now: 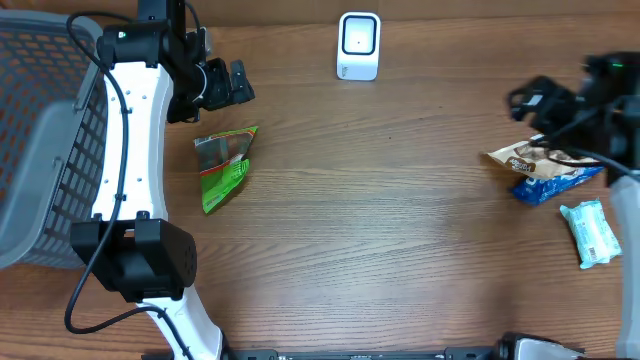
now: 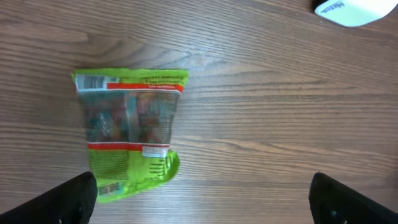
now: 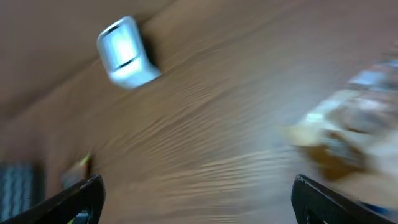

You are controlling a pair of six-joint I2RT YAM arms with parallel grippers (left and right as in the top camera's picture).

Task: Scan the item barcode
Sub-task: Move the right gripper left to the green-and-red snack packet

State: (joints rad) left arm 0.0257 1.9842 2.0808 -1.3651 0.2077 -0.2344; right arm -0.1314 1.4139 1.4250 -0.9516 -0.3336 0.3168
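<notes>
Plainly, the left gripper (image 2: 205,202) is hovering with its fingers (image 2: 62,199) spread wide and empty over the crinkly green-and-clear plastic snack packet (image 2: 127,134), which is lying flat on the wooden desk (image 1: 400,220) well left of the small white box-shaped scanner (image 1: 359,45). Far right of the scanner, the right gripper (image 3: 199,202) is likewise gaping, holding nothing. The pickup is probably calling for a straight descent, pinching one edge while leaving uncovered what is looking like a barcode on the green strip, then tilting that face toward the scanner's window.
</notes>
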